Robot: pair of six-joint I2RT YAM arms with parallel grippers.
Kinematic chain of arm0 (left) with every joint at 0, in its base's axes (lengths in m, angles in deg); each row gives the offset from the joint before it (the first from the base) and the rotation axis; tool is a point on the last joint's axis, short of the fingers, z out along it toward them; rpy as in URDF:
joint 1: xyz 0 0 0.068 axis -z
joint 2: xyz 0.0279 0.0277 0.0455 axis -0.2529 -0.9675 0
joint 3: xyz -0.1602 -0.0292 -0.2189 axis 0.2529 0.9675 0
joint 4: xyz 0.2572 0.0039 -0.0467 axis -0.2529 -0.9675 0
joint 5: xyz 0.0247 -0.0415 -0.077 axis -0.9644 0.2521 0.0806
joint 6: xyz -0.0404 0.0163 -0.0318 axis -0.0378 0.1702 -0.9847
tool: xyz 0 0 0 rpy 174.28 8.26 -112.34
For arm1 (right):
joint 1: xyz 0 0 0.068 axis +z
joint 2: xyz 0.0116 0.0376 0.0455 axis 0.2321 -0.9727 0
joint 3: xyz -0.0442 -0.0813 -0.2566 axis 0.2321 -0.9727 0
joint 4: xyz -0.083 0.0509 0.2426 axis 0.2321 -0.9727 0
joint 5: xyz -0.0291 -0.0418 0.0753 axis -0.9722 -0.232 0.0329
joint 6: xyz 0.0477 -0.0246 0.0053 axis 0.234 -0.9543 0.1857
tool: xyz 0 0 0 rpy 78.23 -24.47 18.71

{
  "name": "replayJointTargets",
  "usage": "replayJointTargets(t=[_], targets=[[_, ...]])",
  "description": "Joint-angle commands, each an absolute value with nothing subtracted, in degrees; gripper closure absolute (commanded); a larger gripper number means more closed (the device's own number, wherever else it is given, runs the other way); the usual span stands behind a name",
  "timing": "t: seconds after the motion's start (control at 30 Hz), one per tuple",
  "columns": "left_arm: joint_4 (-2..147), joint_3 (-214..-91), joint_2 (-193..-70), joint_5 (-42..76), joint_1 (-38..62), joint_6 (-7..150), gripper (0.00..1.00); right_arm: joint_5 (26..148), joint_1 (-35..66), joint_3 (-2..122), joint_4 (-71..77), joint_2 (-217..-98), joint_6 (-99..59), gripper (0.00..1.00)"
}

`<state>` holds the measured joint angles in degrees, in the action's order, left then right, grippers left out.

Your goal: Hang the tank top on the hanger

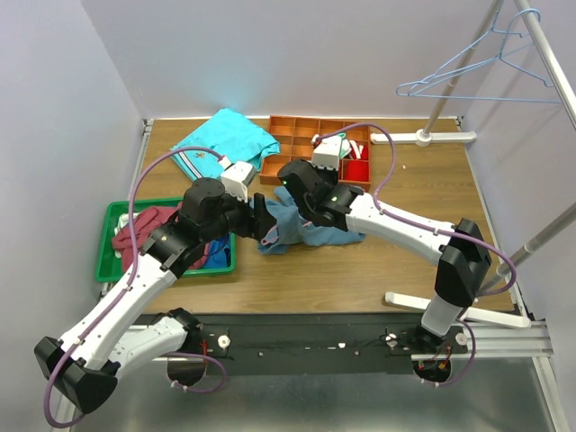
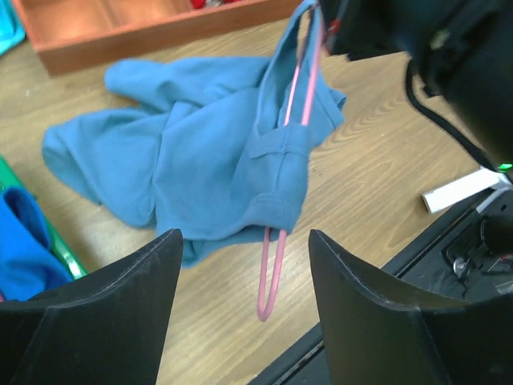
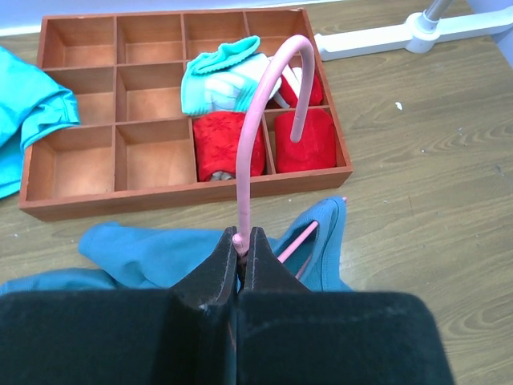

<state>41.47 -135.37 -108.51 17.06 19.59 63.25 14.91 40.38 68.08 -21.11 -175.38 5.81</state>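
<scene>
Left wrist: crumpled blue tank top [image 2: 200, 160] w/ hanger [image 2: 263, 313] (pink wire) inside.

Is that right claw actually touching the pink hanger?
Touching. The right wrist view shows the right claw shut on the hanger, gripping its stem just below the hook.

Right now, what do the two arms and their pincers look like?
Both the left arm and right arm have white tube links, bulky black joints and a looping lilac cable. The left gripper and right gripper have matte black wedge fingers.
</scene>
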Motion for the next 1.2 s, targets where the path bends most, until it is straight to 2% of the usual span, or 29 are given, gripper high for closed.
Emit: replayJointTargets(t=[0.0,0.3,0.53,1.17], targets=[[45.31,-138.11,-110.50,21.57,20.68,69.89,0.27,15.66,40.81,67.14,-20.02,-174.62,4.97,0.99],[42.85,-141.54,-118.85,20.18,26.39,74.82,0.32,17.33,40.81,67.94,-19.58,-174.62,4.70,0.99],[43.90,-139.43,-119.56,15.87,28.42,74.21,0.37,17.85,40.81,67.59,-19.32,-173.74,4.53,0.99],[48.56,-130.03,-109.72,15.78,29.12,66.74,0.39,19.00,40.81,67.94,-19.32,-174.00,5.05,0.99]])
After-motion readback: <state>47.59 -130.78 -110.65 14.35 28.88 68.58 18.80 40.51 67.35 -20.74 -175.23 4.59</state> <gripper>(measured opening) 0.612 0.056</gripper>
